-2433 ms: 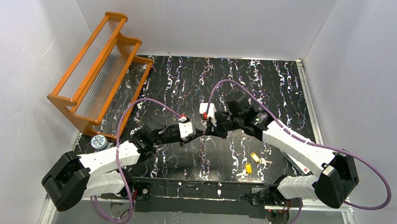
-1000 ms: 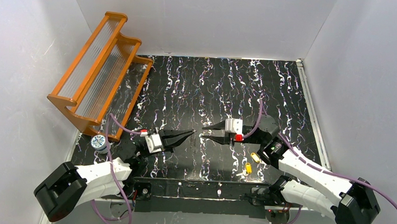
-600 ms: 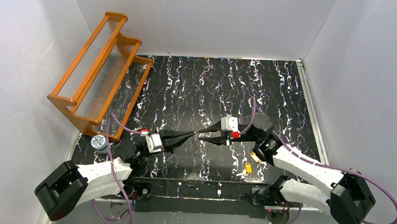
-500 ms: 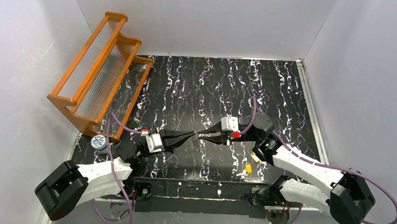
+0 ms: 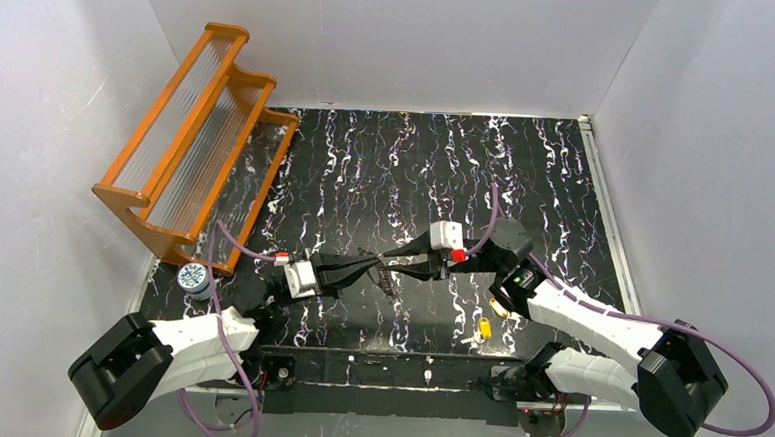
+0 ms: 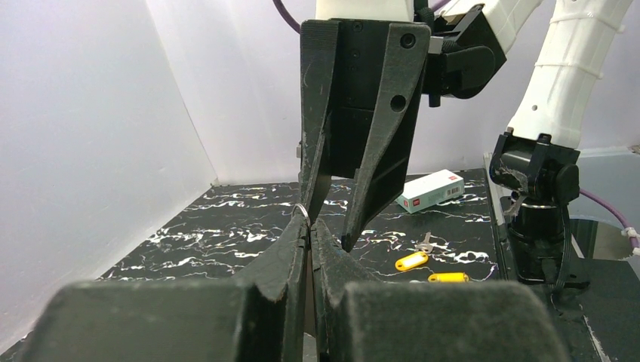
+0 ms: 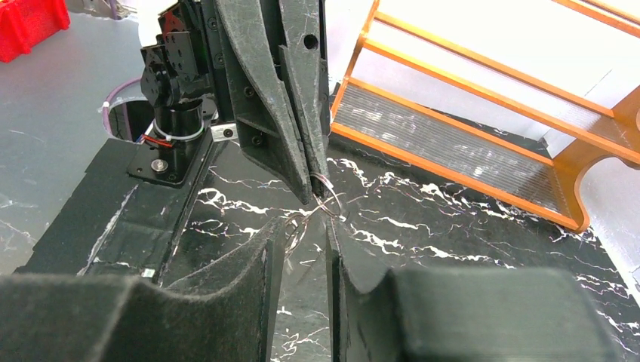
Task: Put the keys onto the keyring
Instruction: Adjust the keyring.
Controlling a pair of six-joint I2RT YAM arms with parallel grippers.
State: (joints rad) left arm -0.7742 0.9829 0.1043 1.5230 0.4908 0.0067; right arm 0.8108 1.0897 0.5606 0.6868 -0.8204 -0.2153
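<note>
The keyring [image 5: 386, 277], a thin wire loop, hangs pinched at the tip of my left gripper [image 5: 371, 266], which is shut on it; it also shows in the left wrist view [image 6: 302, 210] and the right wrist view [image 7: 330, 200]. My right gripper [image 5: 399, 260] meets the left tip to tip. Its jaws stand slightly apart around the ring's edge [image 7: 306, 224]. Two yellow-headed keys lie on the table at the front right, one [image 5: 484, 328] in the open and one [image 5: 497, 306] beside the right arm. Both also show in the left wrist view [image 6: 411, 261] [image 6: 448, 277].
An orange rack [image 5: 193, 133] stands at the back left. A small round blue-and-white object [image 5: 193, 277] sits by its front foot. A white box [image 6: 429, 190] lies to the right of the keys. White walls close in the black marbled table [image 5: 437, 161].
My right gripper has moved left from a gap away until its tips meet the left gripper's tip at the ring, and its jaws have narrowed. The left gripper has risen.
</note>
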